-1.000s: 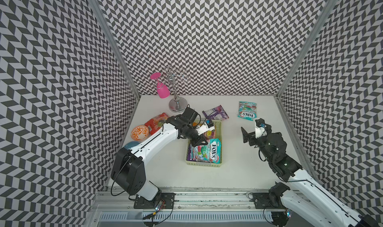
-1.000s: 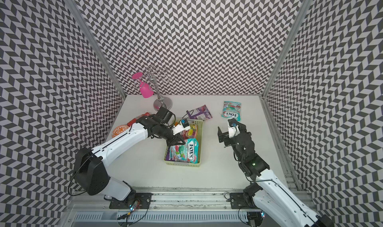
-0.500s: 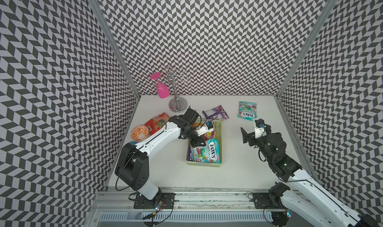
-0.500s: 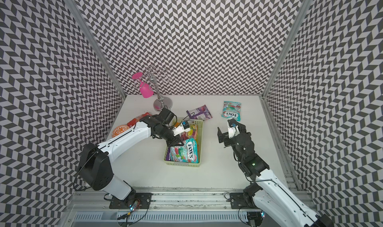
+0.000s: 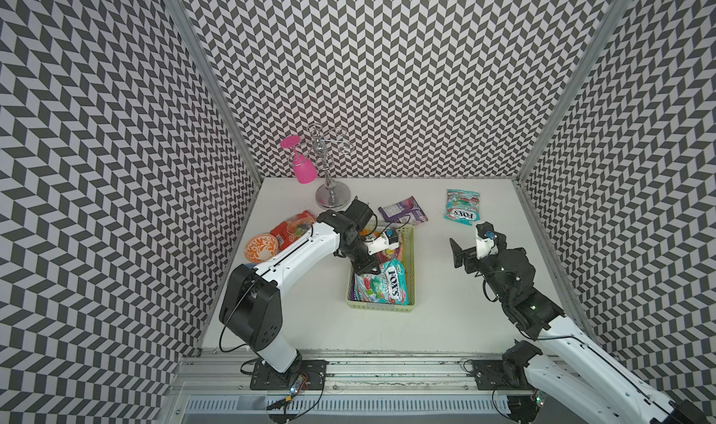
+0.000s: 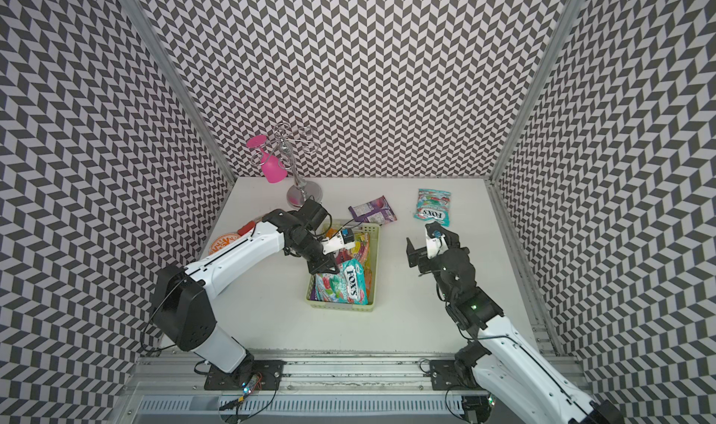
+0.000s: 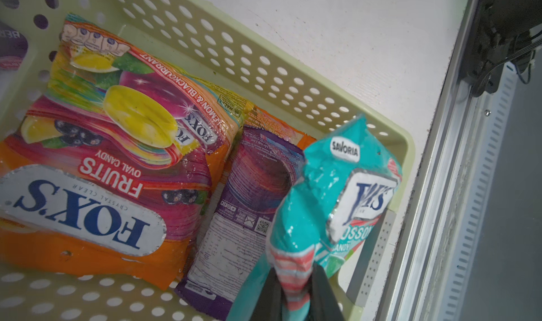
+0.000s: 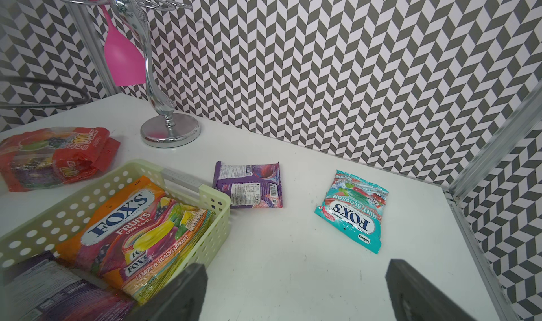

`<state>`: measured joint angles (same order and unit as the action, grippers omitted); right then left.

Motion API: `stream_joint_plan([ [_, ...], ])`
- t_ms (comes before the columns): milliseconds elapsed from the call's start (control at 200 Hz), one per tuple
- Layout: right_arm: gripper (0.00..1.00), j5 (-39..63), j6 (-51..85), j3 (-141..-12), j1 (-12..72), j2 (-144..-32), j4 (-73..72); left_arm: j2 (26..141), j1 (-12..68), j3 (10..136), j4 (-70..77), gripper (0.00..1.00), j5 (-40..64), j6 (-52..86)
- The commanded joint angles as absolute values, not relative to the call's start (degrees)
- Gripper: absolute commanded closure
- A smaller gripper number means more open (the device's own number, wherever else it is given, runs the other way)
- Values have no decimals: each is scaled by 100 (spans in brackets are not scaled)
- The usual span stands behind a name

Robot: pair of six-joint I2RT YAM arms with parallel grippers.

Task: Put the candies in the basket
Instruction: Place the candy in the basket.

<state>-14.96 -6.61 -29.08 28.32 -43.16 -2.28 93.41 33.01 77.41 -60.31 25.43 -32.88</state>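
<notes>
The pale green perforated plastic basket (image 5: 381,306) holds an orange fruit-print bag (image 7: 96,164) and a purple bag (image 7: 249,193). The teal glossy candy bag (image 7: 322,202) dangles over the basket's corner, pinched by the left gripper (image 7: 293,293). Early release risks draping it across the rim. Right gripper (image 8: 296,268): fingers wide apart, empty.

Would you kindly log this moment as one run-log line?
left gripper: shut on held teal bag, inside basket | right gripper: open, empty | on table: purple bag, loose teal bag, red bag
</notes>
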Motion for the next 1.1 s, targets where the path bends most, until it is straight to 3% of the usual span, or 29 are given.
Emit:
stream_joint_plan([
  [0, 1, -1482, -657, -2848, 2813, -4263, -545, 9462, 3338, 7917, -6422, 100, 2278, -3537],
  [315, 1, -1496, -676, -2854, 2819, -4298, -553, 9678, 3259, 8556, -6586, 100, 1811, -3739],
  [941, 1, -1494, -677, -2848, 2813, -4311, -586, 10000, 3872, 8018, -6105, 100, 1893, -3658],
  [1006, 1, -1512, -685, -2839, 2813, -4291, -586, 10035, 3876, 7874, -5962, 93, 1799, -3649],
  [1096, 1, -1500, -685, -2839, 2815, -4298, -585, 10096, 3872, 7790, -5852, 73, 1721, -3626],
])
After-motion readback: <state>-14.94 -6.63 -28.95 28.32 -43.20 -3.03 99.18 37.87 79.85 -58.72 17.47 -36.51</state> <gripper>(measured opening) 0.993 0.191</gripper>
